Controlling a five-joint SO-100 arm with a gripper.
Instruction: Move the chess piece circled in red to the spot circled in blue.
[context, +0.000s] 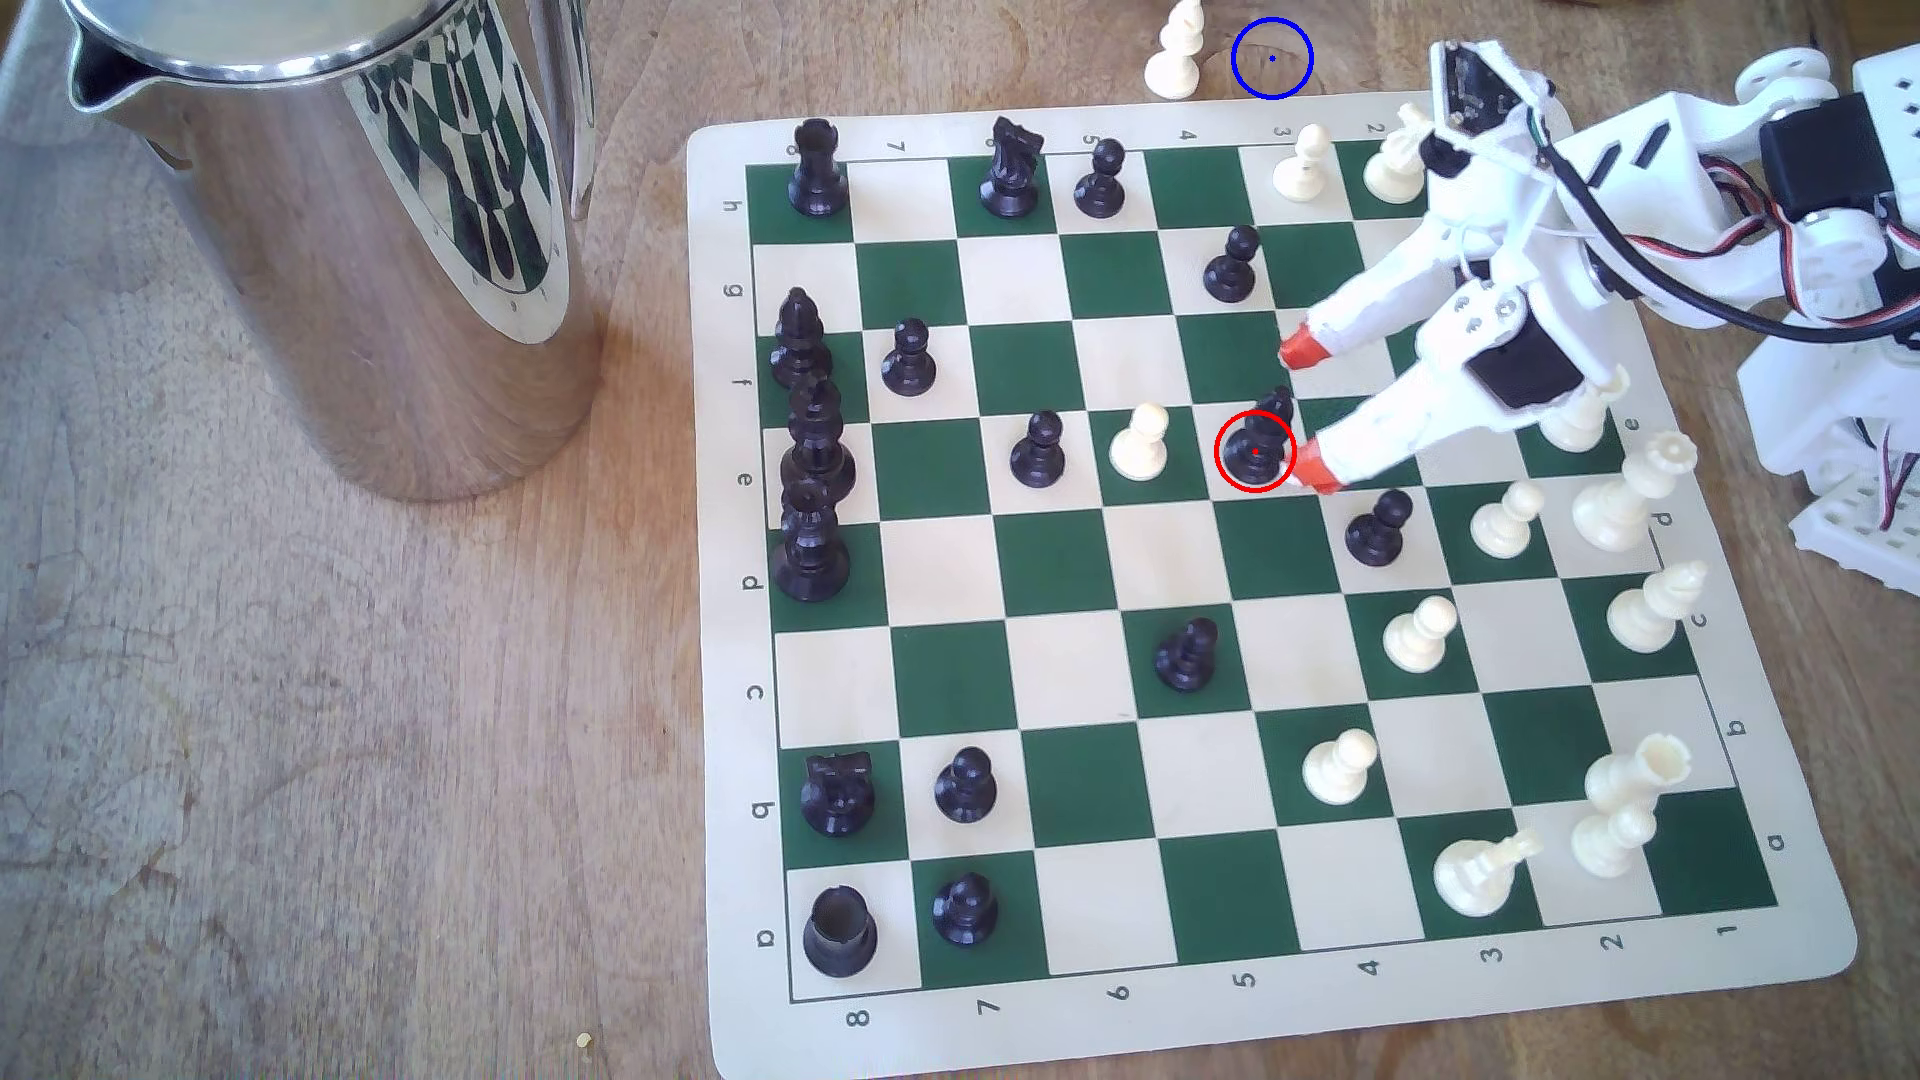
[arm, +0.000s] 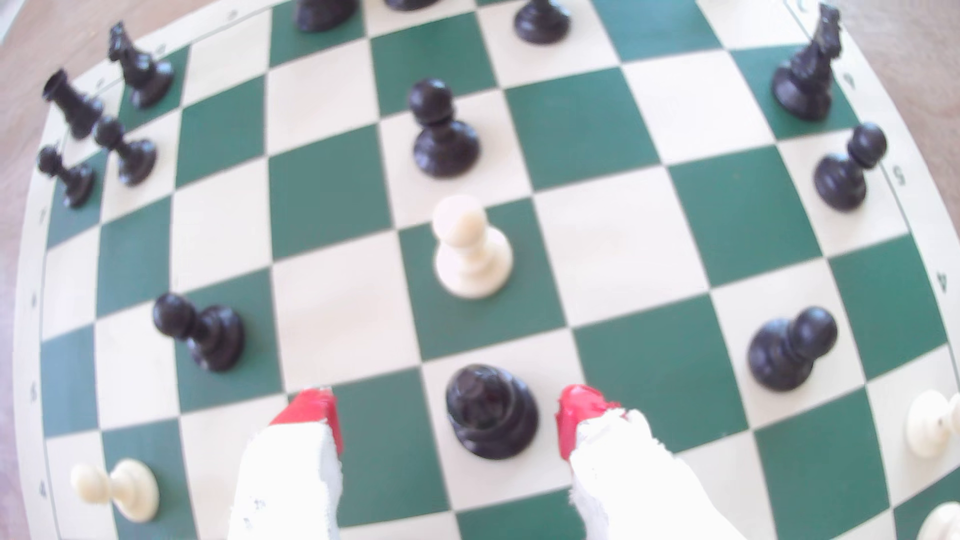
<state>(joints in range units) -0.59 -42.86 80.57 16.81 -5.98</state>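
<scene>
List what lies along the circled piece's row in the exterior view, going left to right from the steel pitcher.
Steel pitcher → tall black piece → black pawn → white pawn → red-circled black chess piece → lower red fingertip of the open gripper.

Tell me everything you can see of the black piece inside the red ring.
The black piece is small, glossy, plastic-looking, with a wide round base, slim neck and rounded top. It stands upright near the board's middle, one square from a white pawn. The wrist view shows it between the open tool's red-tipped fingers, nearer one of them; contact cannot be judged. It is not lifted.
</scene>
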